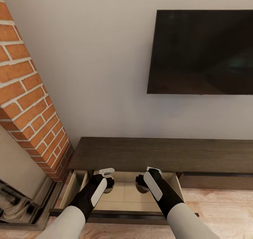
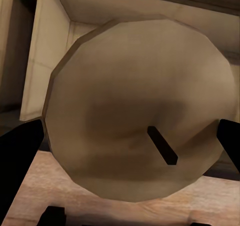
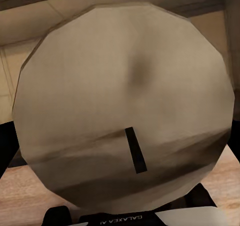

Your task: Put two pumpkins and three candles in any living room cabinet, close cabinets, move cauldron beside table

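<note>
While both arms are reaching over the open drawer (image 1: 123, 193) at the cabinet's (image 1: 161, 154) left end | left gripper (image 2: 125, 136) is clenching a candle (image 2: 140, 111) between its fingers (image 2: 17, 151) | right gripper (image 3: 120, 136) is clenching another candle (image 3: 125, 101) | both candles are hanging above the drawer's pale floor, near its back wall.

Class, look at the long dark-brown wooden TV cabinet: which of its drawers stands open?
The leftmost drawer, beside the red brick fireplace, is pulled out, showing its pale beige inside under both end effectors. The drawer to its right sits flush and shut.
</note>
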### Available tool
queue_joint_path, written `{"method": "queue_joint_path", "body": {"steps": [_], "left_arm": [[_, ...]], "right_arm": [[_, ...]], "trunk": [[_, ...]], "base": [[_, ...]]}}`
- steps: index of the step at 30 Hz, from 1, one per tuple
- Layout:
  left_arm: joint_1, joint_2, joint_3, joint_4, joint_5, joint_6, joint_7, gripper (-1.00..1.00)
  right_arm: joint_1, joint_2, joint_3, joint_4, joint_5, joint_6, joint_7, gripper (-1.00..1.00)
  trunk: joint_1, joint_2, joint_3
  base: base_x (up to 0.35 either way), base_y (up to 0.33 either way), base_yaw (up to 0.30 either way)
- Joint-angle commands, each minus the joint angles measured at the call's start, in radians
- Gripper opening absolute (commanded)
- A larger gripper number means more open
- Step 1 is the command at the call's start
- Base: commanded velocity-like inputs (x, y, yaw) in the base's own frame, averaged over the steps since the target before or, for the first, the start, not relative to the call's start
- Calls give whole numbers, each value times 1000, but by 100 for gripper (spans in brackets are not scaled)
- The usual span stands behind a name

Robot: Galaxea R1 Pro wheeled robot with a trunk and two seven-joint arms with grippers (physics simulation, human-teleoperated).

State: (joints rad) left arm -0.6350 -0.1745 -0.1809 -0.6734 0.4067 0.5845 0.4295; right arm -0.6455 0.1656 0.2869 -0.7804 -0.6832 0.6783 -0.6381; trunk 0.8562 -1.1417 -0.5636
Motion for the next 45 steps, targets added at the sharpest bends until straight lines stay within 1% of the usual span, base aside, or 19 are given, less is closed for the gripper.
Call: {"method": "queue_joint_path", "body": {"steps": [1,17,23,27,29,31,36,45], "left_arm": [[0,0,0,0,0,0,0,-100],[0,0,0,1,1,2,0,-100],[0,0,0,1,0,43,1,-100],[0,0,0,1,0,52,0,-100],[0,0,0,1,1,53,0,-100],[0,0,0,1,1,53,0,-100],[0,0,0,1,1,52,-1,-100],[0,0,1,3,1,40,-1,-100]], "right_arm": [[0,0,0,0,0,0,0,-100],[0,1,0,4,-9,3,-3,-100],[0,2,-1,8,-9,2,-3,-100],[0,2,-2,9,-9,1,-3,-100],[0,2,-2,9,-9,1,-3,-100],[0,9,-1,13,-8,1,-3,-100],[0,9,0,41,0,-3,-2,-100],[-1,9,0,53,4,-6,-2,-100]], "trunk": [[4,-7,-3],[65,-119,-53],[88,-161,-72],[104,-189,-85],[111,-203,-91],[119,-217,-97],[138,-252,-113],[173,-315,-141]], "base": [[-4,0,0],[0,0,0],[0,0,0],[0,0,0],[0,0,0],[0,0,0],[0,0,0],[0,0,0]]}}
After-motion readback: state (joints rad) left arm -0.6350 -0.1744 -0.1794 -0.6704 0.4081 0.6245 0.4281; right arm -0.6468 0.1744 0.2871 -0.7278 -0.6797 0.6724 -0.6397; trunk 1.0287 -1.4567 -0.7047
